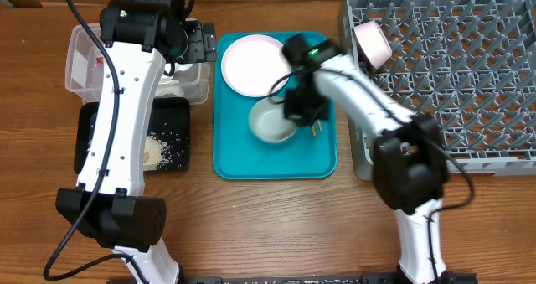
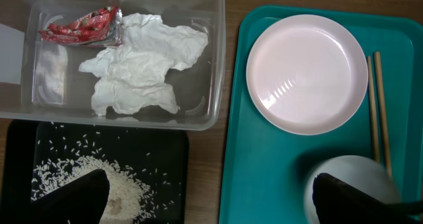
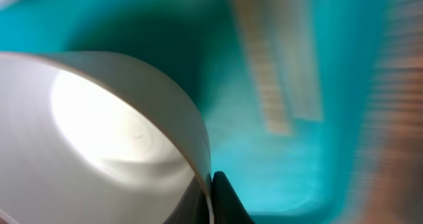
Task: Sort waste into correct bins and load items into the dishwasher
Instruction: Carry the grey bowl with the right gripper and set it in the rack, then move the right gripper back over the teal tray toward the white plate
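A white bowl (image 1: 272,125) is being lifted off the teal tray (image 1: 243,162), and my right gripper (image 1: 301,108) is shut on its right rim. In the right wrist view the jaws pinch the bowl wall (image 3: 99,138) at my right gripper (image 3: 210,197). The pale plate (image 1: 253,64) lies behind it, and the chopsticks (image 2: 377,105) lie to the plate's right. My left gripper (image 2: 211,201) hangs open near the clear tub (image 2: 218,65), which holds the red wrapper (image 2: 82,24) and napkins (image 2: 142,62). Rice (image 2: 125,191) lies in the black tray (image 2: 165,158).
The grey dish rack (image 1: 469,66) fills the right side, with a pale bowl (image 1: 371,43) tilted at its left edge. The left arm stretches over the black tray (image 1: 172,142) and the tub (image 1: 84,62). Bare wooden table lies along the front.
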### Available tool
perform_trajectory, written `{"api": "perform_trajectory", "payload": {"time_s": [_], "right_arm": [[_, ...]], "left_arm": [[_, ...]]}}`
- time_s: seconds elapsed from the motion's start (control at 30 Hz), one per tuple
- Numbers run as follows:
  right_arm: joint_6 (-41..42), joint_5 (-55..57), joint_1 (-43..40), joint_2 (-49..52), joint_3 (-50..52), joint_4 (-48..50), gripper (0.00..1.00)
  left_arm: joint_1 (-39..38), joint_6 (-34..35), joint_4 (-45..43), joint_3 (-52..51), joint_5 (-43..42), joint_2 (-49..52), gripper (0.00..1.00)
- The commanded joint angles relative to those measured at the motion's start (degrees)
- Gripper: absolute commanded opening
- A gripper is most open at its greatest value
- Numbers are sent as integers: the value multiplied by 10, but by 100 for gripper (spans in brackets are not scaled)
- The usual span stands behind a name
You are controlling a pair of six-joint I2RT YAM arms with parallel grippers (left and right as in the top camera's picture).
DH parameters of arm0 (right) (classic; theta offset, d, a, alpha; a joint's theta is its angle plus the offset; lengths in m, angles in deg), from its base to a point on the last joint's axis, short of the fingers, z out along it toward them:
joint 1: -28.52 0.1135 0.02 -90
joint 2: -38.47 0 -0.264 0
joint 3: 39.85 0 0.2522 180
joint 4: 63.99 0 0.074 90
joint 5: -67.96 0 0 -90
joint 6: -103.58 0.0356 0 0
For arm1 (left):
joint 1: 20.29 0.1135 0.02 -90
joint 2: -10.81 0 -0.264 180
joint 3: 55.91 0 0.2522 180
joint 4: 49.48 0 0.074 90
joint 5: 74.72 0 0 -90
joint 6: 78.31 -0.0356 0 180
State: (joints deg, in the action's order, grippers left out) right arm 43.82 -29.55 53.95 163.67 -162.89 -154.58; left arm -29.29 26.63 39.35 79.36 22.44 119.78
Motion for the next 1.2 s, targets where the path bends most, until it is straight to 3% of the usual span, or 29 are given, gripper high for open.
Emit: {"api": "perform_trajectory", "payload": {"time_s": [0.0, 0.2, 0.37, 0.6, 0.9, 1.17], "right_arm": [[-18, 108, -37, -134, -59, -31, 4], [7, 349, -76, -277, -64, -68, 4], [78, 567, -75, -302, -62, -132, 4], [91, 662, -79, -259, 7, -129, 4], [153, 801, -79, -198, 155, -36, 4], [152, 769, -78, -194, 225, 71, 4]], "left_arm": [[-1, 9, -1, 8, 4, -10, 100], [-1, 10, -1, 8, 4, -10, 100], [-1, 9, -1, 8, 4, -10, 100], [-1, 9, -1, 8, 4, -10, 100], [-1, 9, -1, 8, 4, -10, 100], [-1, 9, -1, 8, 4, -10, 100]]}}
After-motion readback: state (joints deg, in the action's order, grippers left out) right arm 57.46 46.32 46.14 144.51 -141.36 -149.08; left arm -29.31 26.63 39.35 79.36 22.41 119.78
